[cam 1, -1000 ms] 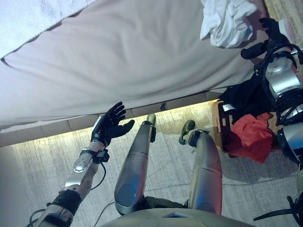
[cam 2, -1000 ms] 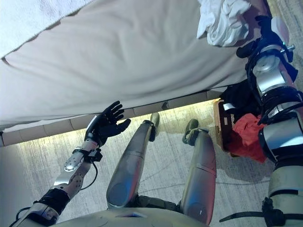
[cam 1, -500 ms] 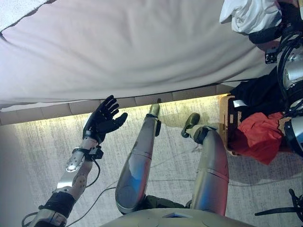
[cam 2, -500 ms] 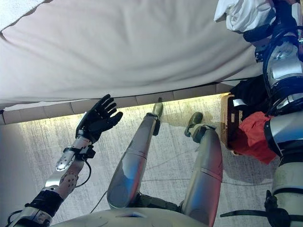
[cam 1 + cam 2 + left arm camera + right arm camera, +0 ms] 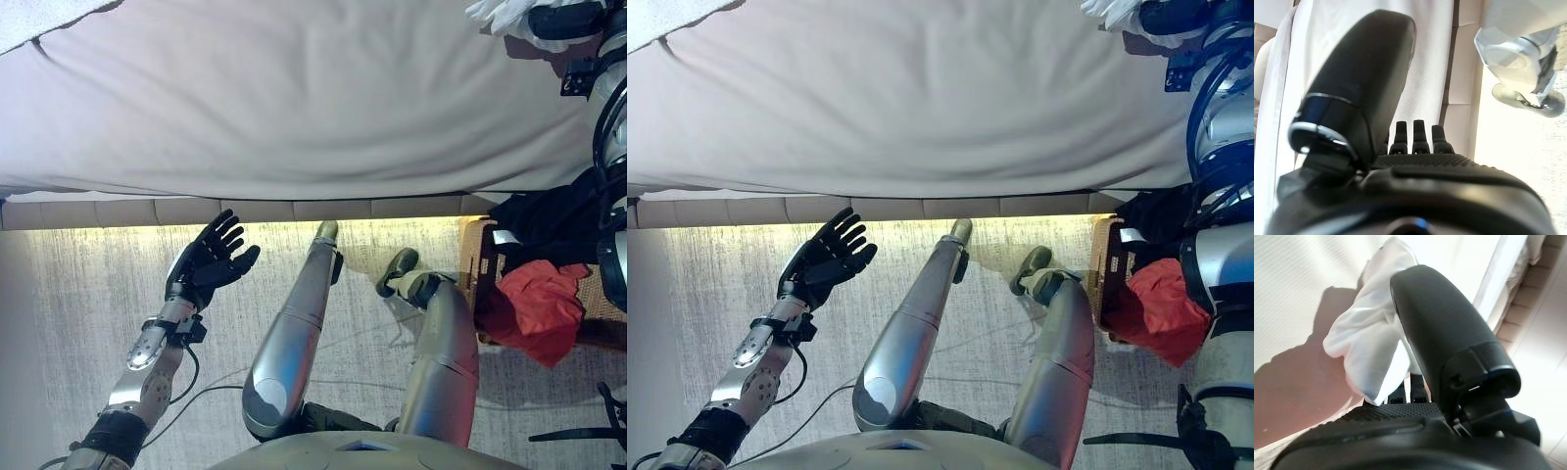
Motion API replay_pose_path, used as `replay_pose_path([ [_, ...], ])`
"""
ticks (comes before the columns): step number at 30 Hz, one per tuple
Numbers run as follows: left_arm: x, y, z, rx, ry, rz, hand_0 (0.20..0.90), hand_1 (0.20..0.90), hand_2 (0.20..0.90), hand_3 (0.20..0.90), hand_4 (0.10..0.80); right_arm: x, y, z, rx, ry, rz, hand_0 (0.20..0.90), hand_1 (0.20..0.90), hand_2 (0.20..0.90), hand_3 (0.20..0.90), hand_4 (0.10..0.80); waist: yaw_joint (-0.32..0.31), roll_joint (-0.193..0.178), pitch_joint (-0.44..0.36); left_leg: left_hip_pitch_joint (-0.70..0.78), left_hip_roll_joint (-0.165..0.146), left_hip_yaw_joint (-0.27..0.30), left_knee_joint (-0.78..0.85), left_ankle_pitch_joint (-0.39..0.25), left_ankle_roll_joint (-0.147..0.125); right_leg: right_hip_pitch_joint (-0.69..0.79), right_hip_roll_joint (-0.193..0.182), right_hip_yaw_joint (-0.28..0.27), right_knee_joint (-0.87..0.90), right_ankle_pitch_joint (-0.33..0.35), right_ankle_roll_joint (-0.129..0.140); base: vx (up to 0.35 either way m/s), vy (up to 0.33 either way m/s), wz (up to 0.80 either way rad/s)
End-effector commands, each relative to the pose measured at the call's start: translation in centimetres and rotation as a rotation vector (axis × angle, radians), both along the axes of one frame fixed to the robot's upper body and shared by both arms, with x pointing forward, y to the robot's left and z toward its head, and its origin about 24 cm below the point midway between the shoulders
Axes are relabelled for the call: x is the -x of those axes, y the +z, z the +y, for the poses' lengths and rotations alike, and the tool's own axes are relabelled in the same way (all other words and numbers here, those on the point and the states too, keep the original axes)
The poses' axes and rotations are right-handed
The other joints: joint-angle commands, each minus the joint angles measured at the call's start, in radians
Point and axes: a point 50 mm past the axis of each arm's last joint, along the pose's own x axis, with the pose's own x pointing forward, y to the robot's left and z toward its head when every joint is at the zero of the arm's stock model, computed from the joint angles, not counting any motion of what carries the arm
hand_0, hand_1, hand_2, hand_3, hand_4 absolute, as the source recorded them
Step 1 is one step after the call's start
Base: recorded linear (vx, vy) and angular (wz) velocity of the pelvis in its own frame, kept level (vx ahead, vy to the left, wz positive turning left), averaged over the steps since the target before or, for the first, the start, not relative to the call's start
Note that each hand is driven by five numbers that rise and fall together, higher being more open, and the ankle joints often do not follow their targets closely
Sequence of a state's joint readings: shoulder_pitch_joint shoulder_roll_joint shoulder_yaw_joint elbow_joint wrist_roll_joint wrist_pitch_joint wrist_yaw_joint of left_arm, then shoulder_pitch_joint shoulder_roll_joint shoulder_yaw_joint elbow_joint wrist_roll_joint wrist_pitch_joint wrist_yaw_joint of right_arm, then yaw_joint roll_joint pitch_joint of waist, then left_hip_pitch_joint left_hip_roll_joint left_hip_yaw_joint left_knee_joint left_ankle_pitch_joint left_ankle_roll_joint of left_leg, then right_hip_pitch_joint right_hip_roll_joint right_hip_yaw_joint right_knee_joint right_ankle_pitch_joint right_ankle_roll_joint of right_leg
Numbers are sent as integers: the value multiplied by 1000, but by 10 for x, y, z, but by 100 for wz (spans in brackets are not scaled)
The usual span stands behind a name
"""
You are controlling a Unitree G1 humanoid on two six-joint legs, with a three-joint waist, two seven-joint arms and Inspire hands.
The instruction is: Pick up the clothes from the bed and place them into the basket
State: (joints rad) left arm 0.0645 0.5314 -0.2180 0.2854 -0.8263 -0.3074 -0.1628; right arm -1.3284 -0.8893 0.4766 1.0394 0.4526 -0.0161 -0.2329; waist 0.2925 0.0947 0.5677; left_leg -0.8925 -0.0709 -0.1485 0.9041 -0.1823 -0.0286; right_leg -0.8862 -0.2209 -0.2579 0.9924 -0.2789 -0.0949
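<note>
A white garment (image 5: 1369, 345) lies bunched on the beige bed (image 5: 294, 98), at the far right of the head views (image 5: 493, 12). My right hand (image 5: 566, 20) reaches over the bed and hovers above it, thumb raised and fingers (image 5: 1413, 387) straight beside the cloth, not curled round it. A woven basket (image 5: 468, 262) stands on the floor at the right by the bed's edge, holding a red garment (image 5: 534, 308) and a black one (image 5: 549, 217). My left hand (image 5: 211, 262) hovers open and idle over the carpet, below the bed's edge.
The bed's padded base (image 5: 118, 211) runs across the view just beyond my left hand. A white blanket (image 5: 39, 15) shows at the bed's far left corner. Pale carpet (image 5: 69, 294) covers the floor on the left.
The camera has swung, shifting the whole picture. My right hand has closed in on the white garment and now hovers by it. The left hand keeps its open pose.
</note>
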Motion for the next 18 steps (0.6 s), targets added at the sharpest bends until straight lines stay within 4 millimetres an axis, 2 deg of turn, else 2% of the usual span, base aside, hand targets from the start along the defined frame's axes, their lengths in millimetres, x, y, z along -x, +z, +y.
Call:
replay_pose_path([
  [1, 9, 25, 26, -37, 38, -112, 900, 900, 900, 900, 800, 26, 73, 6, 68, 35, -266, 300, 300, 300, 200, 100, 15, 12, -48, 71, -44, 86, 69, -74, 72, 129, 73, -21, -16, -57, 10, 4, 36, 1],
  [8, 10, 25, 26, -30, 25, -122, 900, 900, 900, 900, 800, 29, 74, -3, 75, -13, -255, 300, 300, 300, 200, 100, 15, 12, -48, 105, -50, 88, 57, -69, 72, 161, 74, -15, -32, -54, 8, -17, 26, 2],
  [15, -3, 32, 18, -15, 12, -171, 900, 900, 900, 900, 800, 27, 54, -11, 72, 22, -212, 300, 300, 300, 200, 100, -18, -24, -49, 283, -26, 123, -12, -101, 77, 336, 70, -16, -96, -59, 13, -3, 89, -8],
  [18, -6, 32, 13, -4, 9, -157, 900, 900, 900, 900, 800, 29, 45, -19, 74, 35, -180, 300, 300, 300, 200, 100, -35, -46, -98, 367, -5, 135, -59, -103, 74, 419, 67, -12, -154, -55, 18, 76, 123, -20],
])
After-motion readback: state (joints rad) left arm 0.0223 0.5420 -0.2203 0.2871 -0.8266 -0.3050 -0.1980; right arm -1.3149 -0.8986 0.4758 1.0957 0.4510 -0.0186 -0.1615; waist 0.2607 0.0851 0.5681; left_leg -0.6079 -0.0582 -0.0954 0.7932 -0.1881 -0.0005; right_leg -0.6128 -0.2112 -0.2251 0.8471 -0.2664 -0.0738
